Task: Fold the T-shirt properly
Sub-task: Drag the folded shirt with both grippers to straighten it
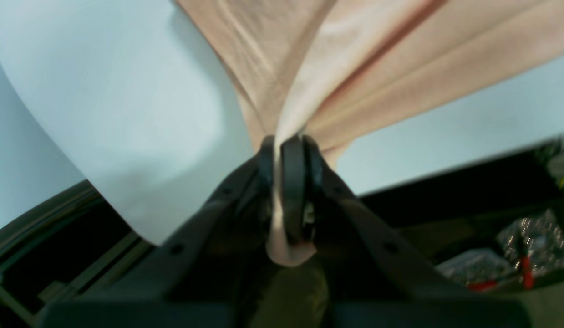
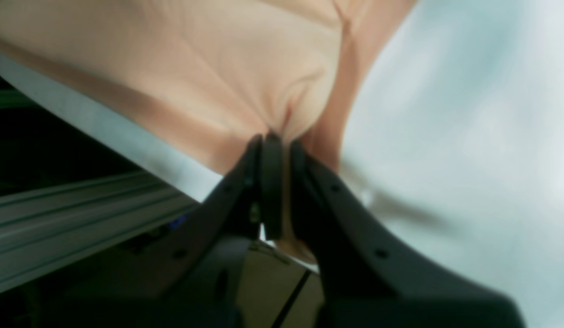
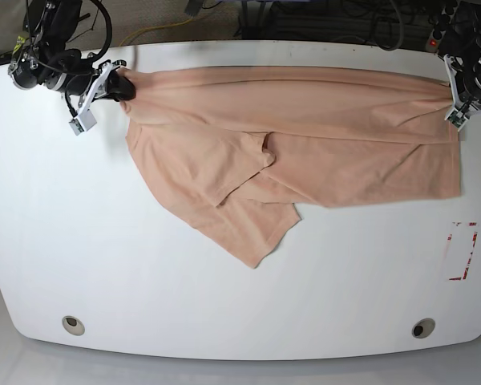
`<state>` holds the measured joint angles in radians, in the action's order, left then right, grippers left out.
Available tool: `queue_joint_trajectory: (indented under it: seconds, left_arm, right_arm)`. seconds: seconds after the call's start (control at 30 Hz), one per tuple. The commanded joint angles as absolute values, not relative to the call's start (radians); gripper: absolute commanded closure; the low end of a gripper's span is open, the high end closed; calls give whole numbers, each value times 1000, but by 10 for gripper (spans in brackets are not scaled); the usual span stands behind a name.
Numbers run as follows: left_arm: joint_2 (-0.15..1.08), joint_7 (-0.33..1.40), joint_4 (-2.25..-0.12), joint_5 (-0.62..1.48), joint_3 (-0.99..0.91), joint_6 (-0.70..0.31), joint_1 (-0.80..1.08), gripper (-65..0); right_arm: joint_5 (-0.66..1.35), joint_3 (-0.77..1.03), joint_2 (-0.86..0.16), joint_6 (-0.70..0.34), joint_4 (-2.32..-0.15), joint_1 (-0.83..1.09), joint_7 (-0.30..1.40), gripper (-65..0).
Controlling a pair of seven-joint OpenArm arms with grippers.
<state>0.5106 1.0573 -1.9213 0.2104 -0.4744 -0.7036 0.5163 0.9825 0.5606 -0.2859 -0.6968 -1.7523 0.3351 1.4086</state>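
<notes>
The peach-pink T-shirt (image 3: 305, 144) lies stretched across the far half of the white table (image 3: 144, 265), with a sleeve and one corner folded toward the middle. My right gripper (image 3: 124, 87) is shut on the shirt's left end near the back edge. Close up, its fingers pinch a bunched fold (image 2: 282, 143) of the T-shirt (image 2: 195, 68). At the far right, my left gripper (image 3: 453, 96) is shut on the other end. A tuck of the T-shirt (image 1: 354, 68) is squeezed between that left gripper's (image 1: 278, 146) pads and hangs out below them. No print shows on the cloth.
Two round holes (image 3: 73, 325) (image 3: 422, 328) sit near the table's front edge, and a red-and-white marker (image 3: 462, 251) lies at the right. Cables run behind the back edge. An aluminium rail (image 2: 81, 228) and cluttered gear (image 1: 523, 255) lie beyond the table's sides.
</notes>
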Motion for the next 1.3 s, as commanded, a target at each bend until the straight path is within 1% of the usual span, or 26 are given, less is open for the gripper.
queue_joint_trajectory:
  seconds: [0.0, 0.1, 0.17, 0.3, 0.33, 0.4, 0.43, 0.5, 0.57, 0.67, 0.87, 1.0, 1.13, 1.2, 1.27]
  left_arm:
    - [552, 1052, -1936, 208, -460, -698, 536, -4]
    - [581, 1052, -1923, 206, -415, -698, 550, -6]
    - [601, 1049, -1897, 206, -394, -698, 552, -6]
    - [613, 1000, -1831, 208, -383, -698, 552, -13]
    - [613, 977, -1811, 208, -383, -698, 552, -38]
    - [615, 957, -1790, 206, -383, -698, 552, -101]
    - [615, 954, -1785, 206, -383, -698, 552, -156]
    - [615, 955, -1788, 208, -383, -698, 550, -246]
    - [615, 957, -1814, 209, -387, -698, 552, -360]
    - [613, 957, -1853, 216, -389, -698, 555, -447]
    - [611, 958, -1968, 232, -410, -698, 556, -451]
    - [608, 1004, -1974, 331, -498, -698, 549, -451]
    - [604, 1035, -1966, 386, -518, -698, 498, -451]
    - [590, 1036, -1946, 363, -492, -698, 473, -446]
    - [565, 1033, -1902, 308, -466, -698, 464, -419]
  right_arm:
    - [997, 565, -331, -698, -1724, 354, 1396, -14]
    - [995, 545, -369, -698, -1678, 367, 1396, -16]
    - [995, 530, -406, -698, -1655, 367, 1396, -49]
    - [995, 519, -446, -698, -1623, 367, 1396, -224]
    - [995, 519, -449, -698, -1621, 367, 1396, -282]
    - [998, 521, -450, -698, -1624, 369, 1396, -352]
    - [1003, 521, -450, -698, -1627, 371, 1396, -393]
    - [1004, 524, -450, -698, -1643, 371, 1396, -430]
    - [1006, 526, -447, -698, -1676, 371, 1396, -425]
    - [1018, 527, -443, -698, -1730, 371, 1396, -401]
    - [1106, 524, -407, -698, -1811, 361, 1396, -377]
    - [1129, 495, -357, -698, -1831, 329, 1396, -379]
    - [1076, 446, -328, -698, -1830, 323, 1396, -377]
    - [1033, 430, -300, -698, -1827, 323, 1396, -377]
    - [949, 423, -268, -698, -1825, 323, 1396, -377]
